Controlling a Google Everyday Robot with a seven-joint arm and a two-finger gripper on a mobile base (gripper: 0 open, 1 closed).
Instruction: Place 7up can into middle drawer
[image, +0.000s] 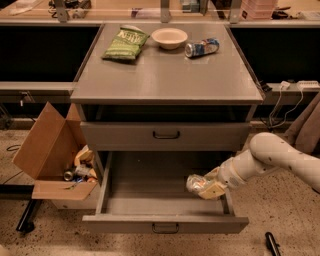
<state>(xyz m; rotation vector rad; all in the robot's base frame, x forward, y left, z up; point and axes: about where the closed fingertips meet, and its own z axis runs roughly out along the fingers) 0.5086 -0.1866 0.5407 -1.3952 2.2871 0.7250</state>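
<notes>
7up can (194, 182) is being held inside the open drawer (165, 223), toward its 3 o'clock side; the gripper (204, 186) is clamping it, fingers (214, 190) pressing against the can.

- A single camera view is given, set in front of the cabinet and above the level of its top (165, 75).
- The lens is tilted downward and faced toward the cabinet's drawer fronts, with the back counter (125, 10) cut by the upper edge.
- The cabinet is framed at middle range and nearly centred; the pulled-out middle drawer (165, 223) is seen from above, its inside exposed.
- The floor (280, 230) and a cardboard box (42, 145) are taken in at the left.
- The arm (280, 155) is seen entering from the right edge, and the gripper (204, 189), closed around the 7up can (194, 182), is placed over the drawer's right side, in the lower right of the frame.
</notes>
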